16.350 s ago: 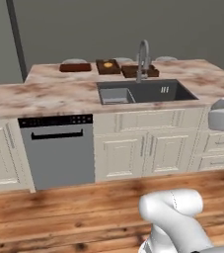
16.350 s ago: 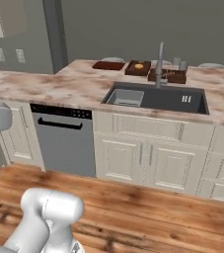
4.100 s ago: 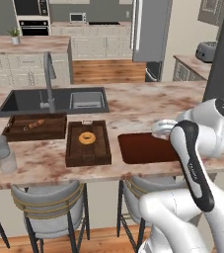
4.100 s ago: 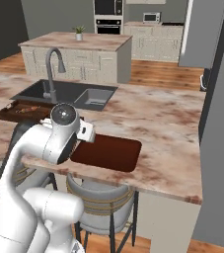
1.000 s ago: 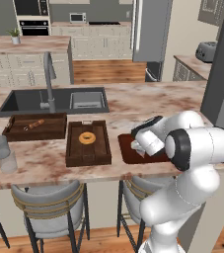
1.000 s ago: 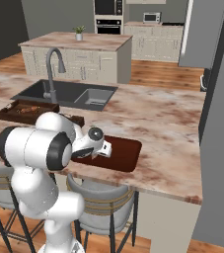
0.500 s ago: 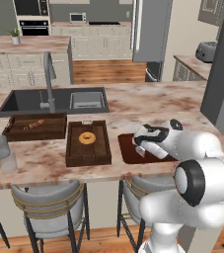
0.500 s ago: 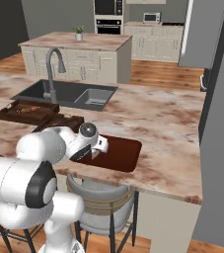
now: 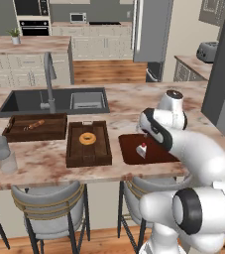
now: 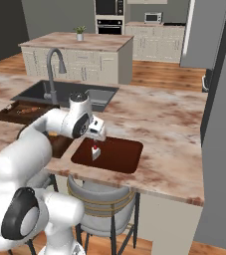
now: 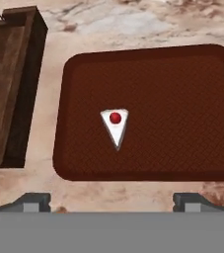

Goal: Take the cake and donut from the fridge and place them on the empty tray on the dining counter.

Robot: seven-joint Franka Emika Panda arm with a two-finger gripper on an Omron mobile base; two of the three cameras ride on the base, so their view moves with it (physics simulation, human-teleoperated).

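While the cake (image 11: 116, 126) lies alone on the tray (image 11: 182, 99), toward its left part in the hand view, the gripper (image 11: 111, 200) hangs above it with its fingers spread wide and nothing between them. Only the two grey fingertips (image 11: 32, 201) rise at the lower edge of the hand view, and the cake sits clear of both. The slice is small: its red berry and white wedge can be made out, but no finer detail.

In the left base view the cake (image 9: 142, 150) rests near the tray's (image 9: 129, 149) left half, and the white arm covers the tray's right side, so its far corner is hidden. The gripper (image 10: 97, 130) in the right base view is partly masked by the wrist, just above the cake (image 10: 95, 151); there the jaws cannot be read.

Just beside the tray stands a deeper dark wooden tray (image 9: 74, 149) holding a pale golden ring donut (image 9: 87, 138); in the hand view this box is cut off at the left edge. Another wooden tray (image 9: 15, 130) farther left holds something small and brownish that is too small to name. Two separate glasses (image 9: 2, 154) stand near the table's (image 9: 44, 171) left end. The sink (image 9: 20, 101) and faucet (image 9: 48, 79) lie behind them.
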